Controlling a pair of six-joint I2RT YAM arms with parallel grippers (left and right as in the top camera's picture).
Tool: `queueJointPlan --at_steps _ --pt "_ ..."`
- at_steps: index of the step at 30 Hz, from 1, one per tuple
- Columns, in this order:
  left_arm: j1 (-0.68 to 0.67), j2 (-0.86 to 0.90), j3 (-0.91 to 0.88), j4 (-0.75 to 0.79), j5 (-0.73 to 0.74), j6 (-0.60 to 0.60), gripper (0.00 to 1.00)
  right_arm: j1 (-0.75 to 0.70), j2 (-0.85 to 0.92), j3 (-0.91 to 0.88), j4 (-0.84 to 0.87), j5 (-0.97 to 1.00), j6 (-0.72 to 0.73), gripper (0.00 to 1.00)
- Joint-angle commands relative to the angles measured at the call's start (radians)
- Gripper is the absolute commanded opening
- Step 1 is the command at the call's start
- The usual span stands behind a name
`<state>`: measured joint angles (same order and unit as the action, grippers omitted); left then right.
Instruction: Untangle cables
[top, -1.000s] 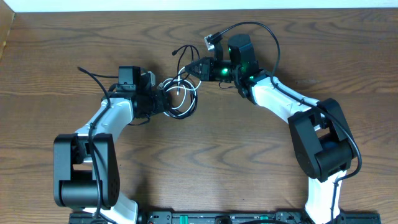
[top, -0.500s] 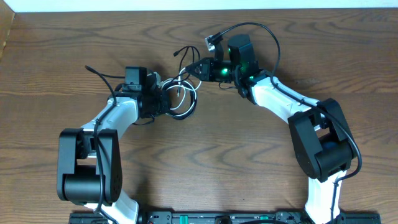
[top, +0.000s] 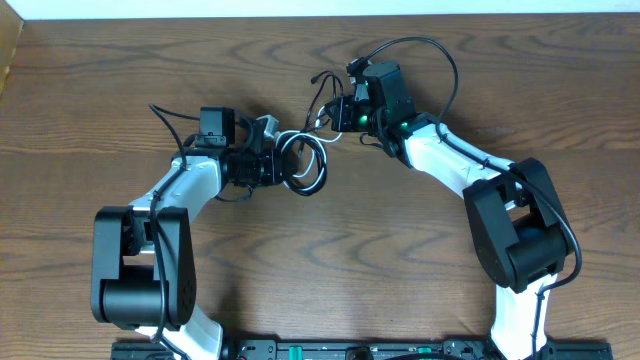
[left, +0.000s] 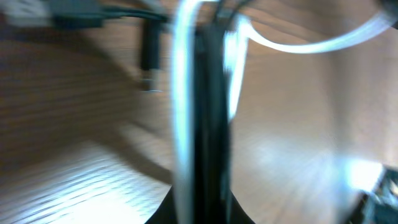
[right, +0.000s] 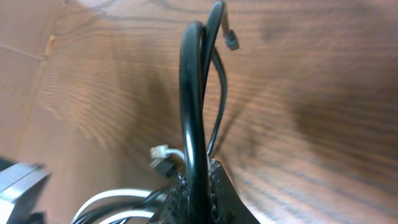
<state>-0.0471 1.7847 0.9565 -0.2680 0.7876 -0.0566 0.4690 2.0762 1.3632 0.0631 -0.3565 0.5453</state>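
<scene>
The cables (top: 305, 165), one white and one black, sit looped together in the upper middle of the overhead view. The left gripper (top: 272, 165) is clamped on both, the right gripper (top: 335, 113) on the black cable (right: 188, 93). Pulling the arms apart could cinch the loops into a knot.

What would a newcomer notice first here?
A tangle of white and black cords sits between the two grippers at the far middle of the table. The left gripper is shut on the tangle. The right gripper is shut on the black cable, which loops up out of its grip. The left wrist view is badly blurred.
</scene>
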Motion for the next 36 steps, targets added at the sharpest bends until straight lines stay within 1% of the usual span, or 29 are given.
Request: queueJointPlan --at_steps 1,3,4,5,6,7,8,9,10,12,15,16,18,19,21,23,25,28,30,33,36 --pt "0.009 0.012 0.018 -0.003 0.223 0.128 0.08 0.010 -0.034 0.009 -0.021 0.090 -0.122 0.07" --pt "0.023 0.012 0.018 -0.003 0.242 0.129 0.08 0.010 -0.034 0.009 -0.060 0.128 -0.155 0.11" --pt "0.031 0.012 0.018 -0.003 0.249 0.129 0.08 0.010 -0.034 0.009 -0.082 0.154 -0.164 0.14" --pt "0.039 0.012 0.018 -0.003 0.257 0.128 0.08 0.010 -0.034 0.009 -0.111 0.192 -0.169 0.20" --pt "0.048 0.012 0.018 -0.004 0.262 0.127 0.08 0.010 -0.034 0.009 -0.138 0.233 -0.169 0.32" --pt "0.056 0.012 0.018 -0.003 0.268 0.127 0.08 0.010 -0.034 0.009 -0.159 0.261 -0.169 0.40" --pt "0.064 0.012 0.018 -0.003 0.270 0.127 0.08 0.009 -0.034 0.009 -0.178 0.276 -0.171 0.52" --pt "0.072 0.012 0.018 -0.004 0.272 0.127 0.08 0.008 -0.034 0.009 -0.184 0.266 -0.186 0.58" --pt "0.079 0.012 0.018 -0.006 0.272 0.127 0.08 0.005 -0.039 0.010 -0.185 0.220 -0.211 0.62" --pt "0.093 0.012 0.018 -0.008 0.281 0.126 0.08 -0.002 -0.060 0.010 -0.175 0.068 -0.249 0.68" --pt "0.107 0.012 0.018 -0.007 0.294 0.127 0.08 -0.014 -0.102 0.010 -0.152 -0.164 -0.246 0.79" --pt "0.110 0.012 0.018 -0.007 0.304 0.127 0.08 -0.018 -0.117 0.010 -0.148 -0.226 -0.232 0.82" --pt "0.112 0.012 0.018 -0.007 0.305 0.122 0.08 -0.019 -0.138 0.010 -0.153 -0.292 -0.179 0.82" --pt "0.112 0.012 0.018 -0.007 0.304 0.122 0.08 -0.019 -0.142 0.010 -0.164 -0.317 -0.151 0.80" --pt "0.112 0.012 0.018 -0.006 0.296 0.106 0.08 -0.014 -0.142 0.010 -0.214 -0.364 -0.098 0.72" --pt "0.112 0.012 0.018 -0.007 0.282 0.101 0.08 0.000 -0.136 0.009 -0.312 -0.345 -0.087 0.65" --pt "0.111 0.012 0.018 -0.007 0.238 0.068 0.08 0.016 -0.132 0.009 -0.408 -0.280 -0.090 0.64" --pt "0.111 0.012 0.018 -0.009 0.165 0.012 0.08 0.054 -0.120 0.009 -0.548 -0.101 -0.090 0.69" --pt "0.111 0.012 0.018 -0.013 0.119 -0.014 0.08 0.081 -0.115 0.008 -0.608 -0.017 -0.090 0.71" --pt "0.111 0.012 0.018 -0.018 0.055 -0.058 0.08 0.121 -0.109 0.007 -0.658 0.014 -0.090 0.73" --pt "0.111 0.012 0.018 -0.018 0.053 -0.073 0.08 0.156 -0.109 0.007 -0.666 0.025 -0.090 0.74"
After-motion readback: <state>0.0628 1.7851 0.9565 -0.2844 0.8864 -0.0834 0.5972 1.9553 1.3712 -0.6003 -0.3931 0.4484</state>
